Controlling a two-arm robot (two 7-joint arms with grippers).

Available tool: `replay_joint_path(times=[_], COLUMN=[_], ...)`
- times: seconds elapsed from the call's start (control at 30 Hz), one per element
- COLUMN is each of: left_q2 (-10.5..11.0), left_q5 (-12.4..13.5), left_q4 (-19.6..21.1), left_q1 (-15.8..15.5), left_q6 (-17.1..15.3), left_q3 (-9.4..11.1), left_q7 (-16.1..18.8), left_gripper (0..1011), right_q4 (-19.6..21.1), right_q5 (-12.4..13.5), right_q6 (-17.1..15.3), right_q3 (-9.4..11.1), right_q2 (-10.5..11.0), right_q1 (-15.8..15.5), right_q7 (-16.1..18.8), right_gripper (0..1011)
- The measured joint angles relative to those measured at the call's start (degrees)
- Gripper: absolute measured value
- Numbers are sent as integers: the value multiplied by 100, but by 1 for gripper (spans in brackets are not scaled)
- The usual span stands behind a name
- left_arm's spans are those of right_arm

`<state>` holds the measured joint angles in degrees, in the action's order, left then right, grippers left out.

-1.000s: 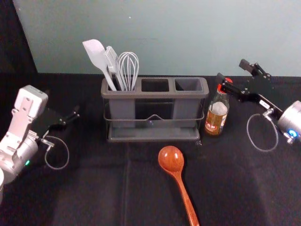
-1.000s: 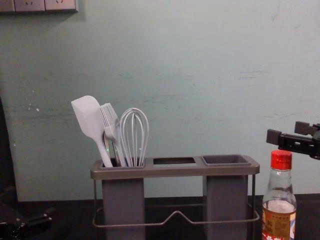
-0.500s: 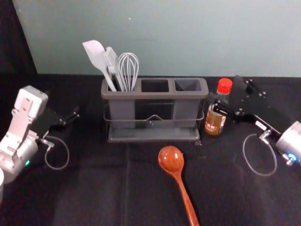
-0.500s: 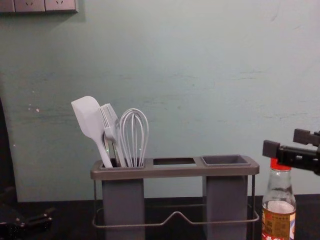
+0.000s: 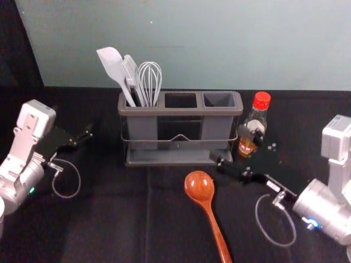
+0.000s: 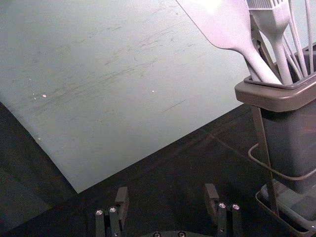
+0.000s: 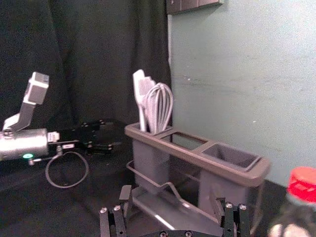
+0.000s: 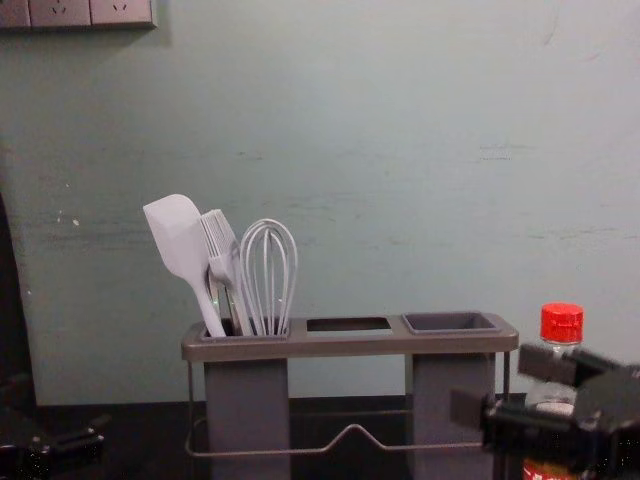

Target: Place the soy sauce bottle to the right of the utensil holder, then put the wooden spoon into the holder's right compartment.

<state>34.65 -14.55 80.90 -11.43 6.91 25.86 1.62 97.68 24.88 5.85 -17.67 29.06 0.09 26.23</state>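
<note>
Lower and nearer the robot than before, the right gripper is in front of the bottle, its 2 fingers spread wide. Just beyond, the soy sauce bottle stands upright beside the holder's right end: clear glass, red cap, red-and-gold label, lettering too small to read. The glossy reddish-brown wooden spoon lies before the holder. The left gripper, also wide, is parked at left.

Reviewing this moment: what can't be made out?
Wooden spoon's handle tip, head view: cut off by the bottom edge.
Soy sauce bottle's label, chest view: mostly covered by the right gripper.
Whisk's lower end, chest view: hidden by the left compartment's wall.
</note>
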Motion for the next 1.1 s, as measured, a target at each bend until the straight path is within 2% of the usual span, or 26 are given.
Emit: replay_joint_path(times=[0.2, 0.87, 0.9, 0.93, 1.07, 1.1], left_q2=[0, 0, 0, 0, 0, 0], left_q5=[0, 0, 0, 0, 0, 0], left_q4=[0, 0, 0, 0, 0, 0], left_q1=[0, 0, 0, 0, 0, 0], left_q6=[0, 0, 0, 0, 0, 0], left_q3=[0, 0, 0, 0, 0, 0], left_q7=[0, 0, 0, 0, 0, 0], left_gripper=[1005, 1005, 1005, 1005, 1005, 1005], right_q4=[-170, -130, -128, -58, 62, 67], right_q5=[-68, -40, -76, -227, -429, -458], right_q6=[92, 72, 13, -537, -1746, -1849], right_q3=[-160, -117, -134, -256, -499, -525], right_q2=[-143, -110, -116, -135, -220, -238], right_q1=[-17, -16, -14, -9, 66, 76], right_q7=[55, 63, 29, -244, -675, -711], right_gripper=[1002, 1002, 1002, 1002, 1002, 1002])
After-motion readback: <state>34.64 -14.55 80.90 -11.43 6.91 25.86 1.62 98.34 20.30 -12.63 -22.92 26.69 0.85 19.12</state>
